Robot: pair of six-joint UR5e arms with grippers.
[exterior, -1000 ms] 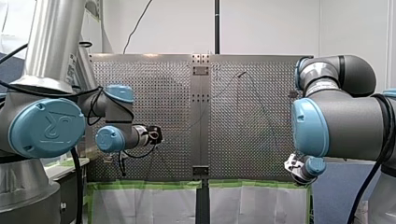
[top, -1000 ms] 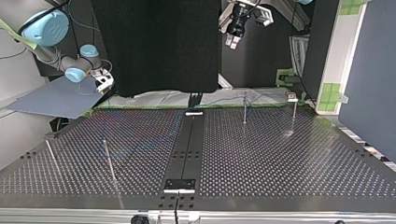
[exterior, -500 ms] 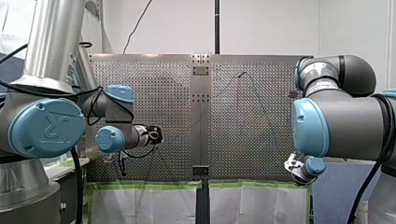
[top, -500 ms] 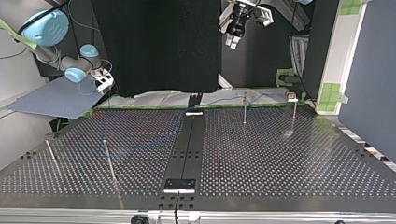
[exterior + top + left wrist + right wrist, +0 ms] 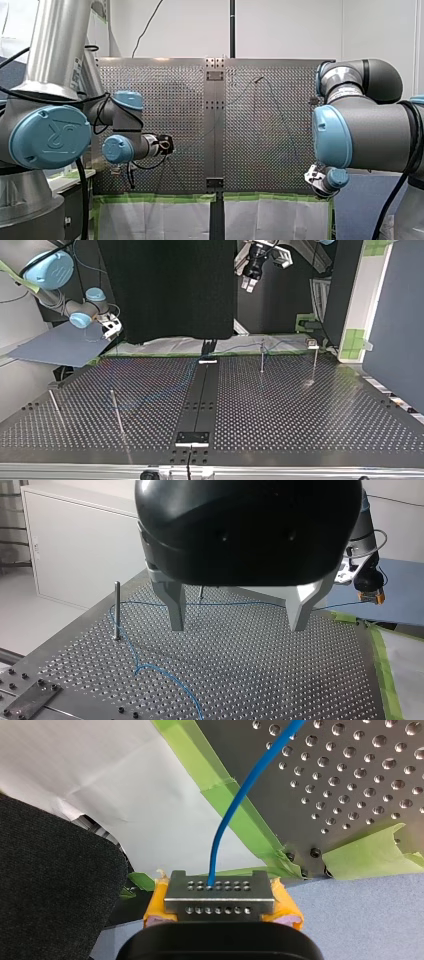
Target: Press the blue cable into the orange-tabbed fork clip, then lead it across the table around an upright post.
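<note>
Blue cable [image 5: 235, 805] runs straight ahead from my right fingers [image 5: 220, 895], pinched; my left fingers [image 5: 176, 605] spread wide, empty.

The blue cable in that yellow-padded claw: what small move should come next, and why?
Probably my right claw should carry the blue cable inward over the perforated table. It is shut on the cable but hangs out past the green tape at the table's edge, while my left claw hovers open above the holes, holding nothing.
</note>
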